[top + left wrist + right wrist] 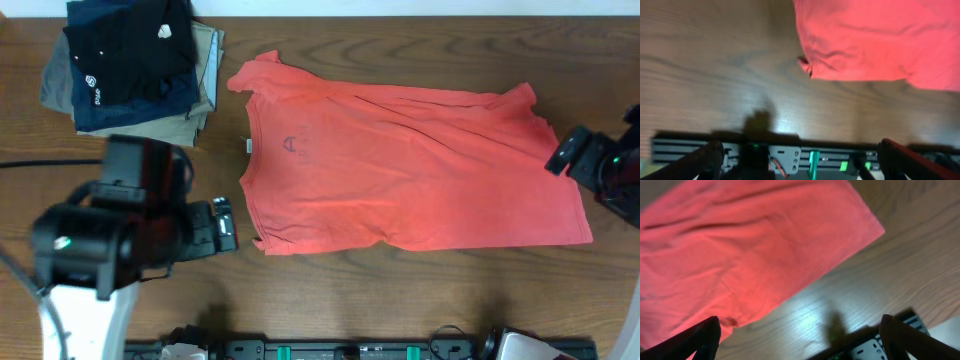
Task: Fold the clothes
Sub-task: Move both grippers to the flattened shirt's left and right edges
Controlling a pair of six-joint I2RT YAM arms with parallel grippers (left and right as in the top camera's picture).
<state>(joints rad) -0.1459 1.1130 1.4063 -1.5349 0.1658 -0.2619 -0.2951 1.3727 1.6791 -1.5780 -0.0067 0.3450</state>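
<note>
My T-shirt [400, 165] lies spread out on the wooden table [400, 295], turned sideways in the overhead view: the neck is toward my left side and the hem toward my right. It is coral-red all over, and the cloth is matte and soft-looking. Long shallow creases run along the body from shoulder to hem. A small patch of dark lettering [293, 147] sits on the chest just inside the collar, too small for me to read. A little white tag [248, 147] shows at the neck edge. One short sleeve points out flat at the far corner. The near sleeve is bunched into a small crumpled fold at the corner close to my left arm. The hem edge is fairly straight, with a slight flap at its far corner.

My left gripper [225, 225] is released, jaws spread wide with nothing between them. It sits over bare table just beside that crumpled near sleeve, not touching it. My right gripper [565, 150] is also released and empty, just beside the hem edge. From its wrist view only cloth, table and part of a black rail show between the fingers.

A stack of folded dark and khaki garments [130, 70] sits at the far left corner, apart from the T-shirt.
</note>
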